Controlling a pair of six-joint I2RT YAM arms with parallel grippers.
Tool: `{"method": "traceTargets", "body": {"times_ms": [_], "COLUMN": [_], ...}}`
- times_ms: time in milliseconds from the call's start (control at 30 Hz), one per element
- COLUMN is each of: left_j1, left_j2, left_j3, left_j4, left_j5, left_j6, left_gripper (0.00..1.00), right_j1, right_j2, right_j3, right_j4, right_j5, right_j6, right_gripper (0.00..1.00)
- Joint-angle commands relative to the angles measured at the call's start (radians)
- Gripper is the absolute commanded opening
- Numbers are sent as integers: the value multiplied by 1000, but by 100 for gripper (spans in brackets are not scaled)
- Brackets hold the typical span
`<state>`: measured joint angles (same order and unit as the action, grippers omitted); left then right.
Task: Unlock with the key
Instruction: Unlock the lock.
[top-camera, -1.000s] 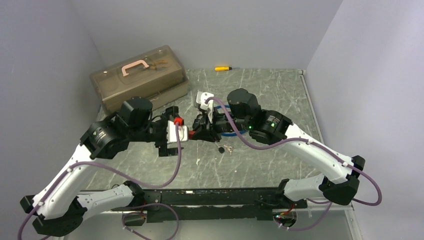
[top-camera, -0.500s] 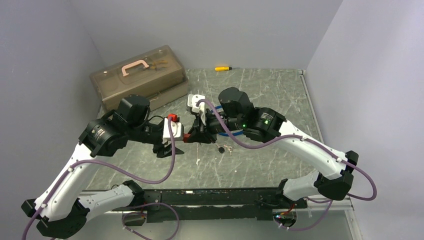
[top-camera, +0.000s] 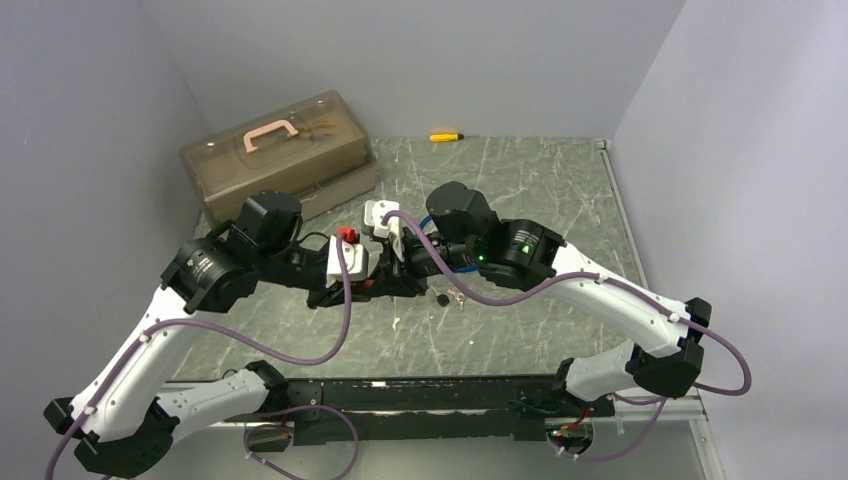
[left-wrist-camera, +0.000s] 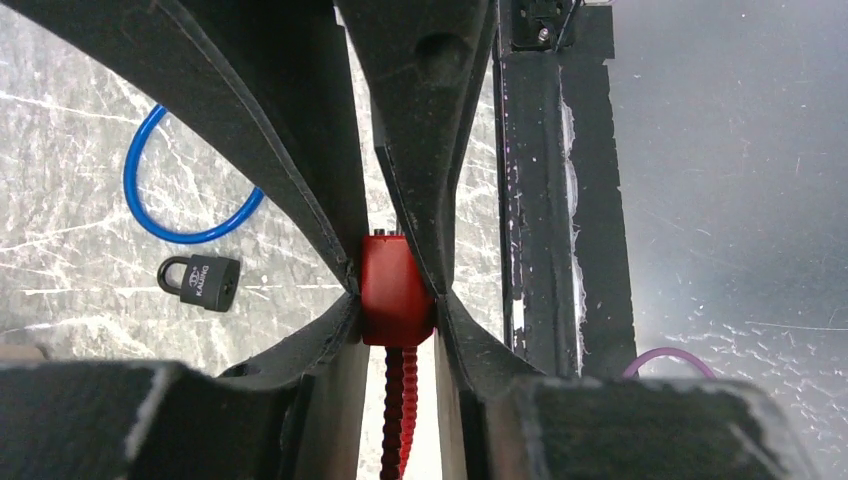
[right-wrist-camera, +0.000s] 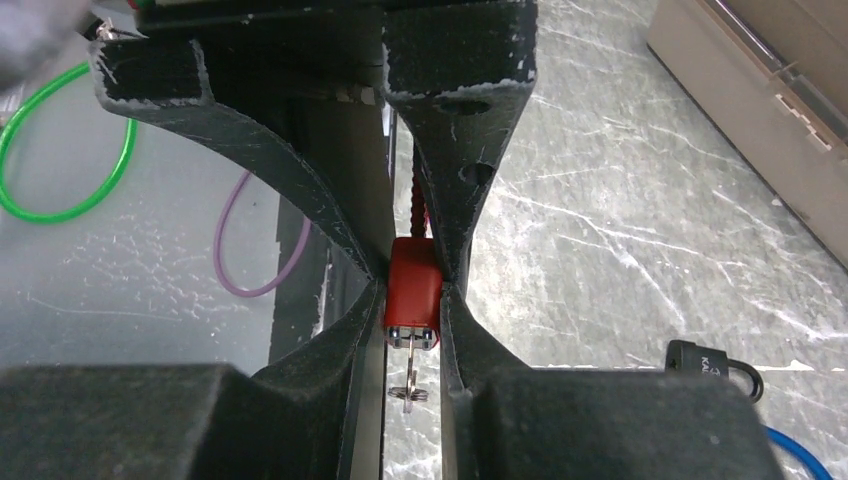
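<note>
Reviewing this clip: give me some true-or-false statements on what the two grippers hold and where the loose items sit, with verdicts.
1. The left gripper and the right gripper are both clamped on the red padlock body. True.
2. The small black padlock is held in the right gripper. False: it lies free on the table.
3. A silver key sticks out of the red padlock body's end. True.
4. The brown translucent toolbox stands open. False: its lid is down, with the pink handle on top.
5. The yellow-handled screwdriver lies beside the arm bases. False: it lies at the table's far edge.
</note>
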<state>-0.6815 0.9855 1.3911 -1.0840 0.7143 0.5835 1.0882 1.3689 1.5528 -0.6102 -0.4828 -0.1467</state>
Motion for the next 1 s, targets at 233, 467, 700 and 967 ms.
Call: {"method": "traceTargets", "body": {"times_ms": [233, 467, 700, 967], "left_j1": [-2, -2, -1, 24], "left_j2": [-48, -35, -39, -26], "left_j3": [-54, -25, -33, -16], "left_j4": [7, 32, 53, 67], "left_j5": [40, 29, -50, -72], "left_j6": [14, 1, -16, -79], "left_gripper": [51, 16, 0, 0], "right_j1": [4, 16, 17, -2], "right_j2": [-13, 10, 13, -94], "right_j3": [50, 58, 75, 76], "right_j4": [84, 99, 74, 44], "right_j5": [-15, -34, -23, 293], "right_j6": [5, 18, 20, 23], "right_gripper": [0, 0, 28, 53]}}
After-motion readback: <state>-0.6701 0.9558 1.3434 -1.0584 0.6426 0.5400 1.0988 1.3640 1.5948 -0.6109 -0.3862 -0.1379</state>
